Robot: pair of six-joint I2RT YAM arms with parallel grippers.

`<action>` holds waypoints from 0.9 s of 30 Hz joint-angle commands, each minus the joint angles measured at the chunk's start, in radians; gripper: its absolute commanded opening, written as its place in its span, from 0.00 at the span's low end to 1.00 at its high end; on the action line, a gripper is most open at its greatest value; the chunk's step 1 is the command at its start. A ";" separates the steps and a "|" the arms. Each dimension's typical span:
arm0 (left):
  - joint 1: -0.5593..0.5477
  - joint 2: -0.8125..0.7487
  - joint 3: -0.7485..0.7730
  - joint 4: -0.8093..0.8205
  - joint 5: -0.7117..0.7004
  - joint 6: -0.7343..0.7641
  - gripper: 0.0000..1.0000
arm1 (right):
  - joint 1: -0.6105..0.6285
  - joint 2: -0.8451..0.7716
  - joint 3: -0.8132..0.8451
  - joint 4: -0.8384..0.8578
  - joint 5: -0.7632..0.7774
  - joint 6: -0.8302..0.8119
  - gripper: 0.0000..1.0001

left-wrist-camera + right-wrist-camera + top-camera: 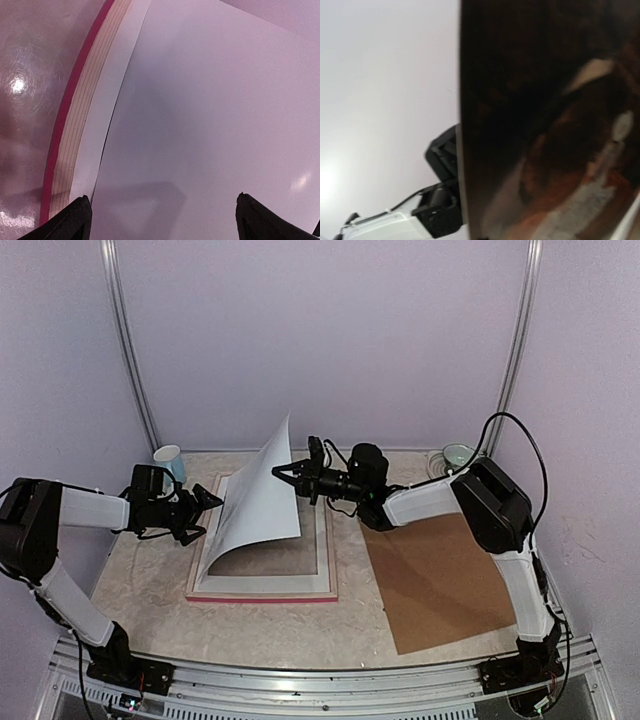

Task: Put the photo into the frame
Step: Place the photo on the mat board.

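The photo [262, 495] stands tilted up off the frame, its white back toward the top camera and its lower edge resting low on the frame's left side. My right gripper [283, 472] is shut on its upper right edge. The right wrist view shows the dark reddish-brown printed side of the photo [545, 100]; my own fingers are hidden there. The frame [262, 592] lies flat with a pink edge and a white mat [325, 540] in it. My left gripper [208, 505] is open beside the photo's left edge. In the left wrist view its gripper [165, 225] faces the photo's white back [215, 110], with the frame's pink rail [62, 130] to the left.
A brown backing board [440, 575] lies flat to the right of the frame. A light blue cup [170, 462] stands at the back left and a pale cup [458, 455] at the back right. The left arm [440, 200] shows beyond the photo's edge.
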 commanded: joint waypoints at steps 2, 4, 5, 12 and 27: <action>0.001 -0.019 -0.016 0.024 0.008 -0.001 0.99 | 0.009 0.036 0.035 0.155 -0.011 0.053 0.00; 0.004 -0.023 -0.020 0.028 0.005 -0.004 0.99 | 0.009 0.041 0.042 0.166 -0.023 0.056 0.00; 0.006 -0.027 -0.021 0.028 0.003 -0.005 0.99 | 0.010 0.039 0.039 0.158 -0.028 0.050 0.00; 0.029 -0.061 -0.029 0.028 -0.016 -0.010 0.99 | 0.010 -0.005 -0.069 -0.003 -0.012 -0.046 0.00; 0.041 -0.073 -0.035 0.022 -0.028 -0.012 0.99 | 0.005 -0.060 -0.112 -0.224 0.000 -0.196 0.00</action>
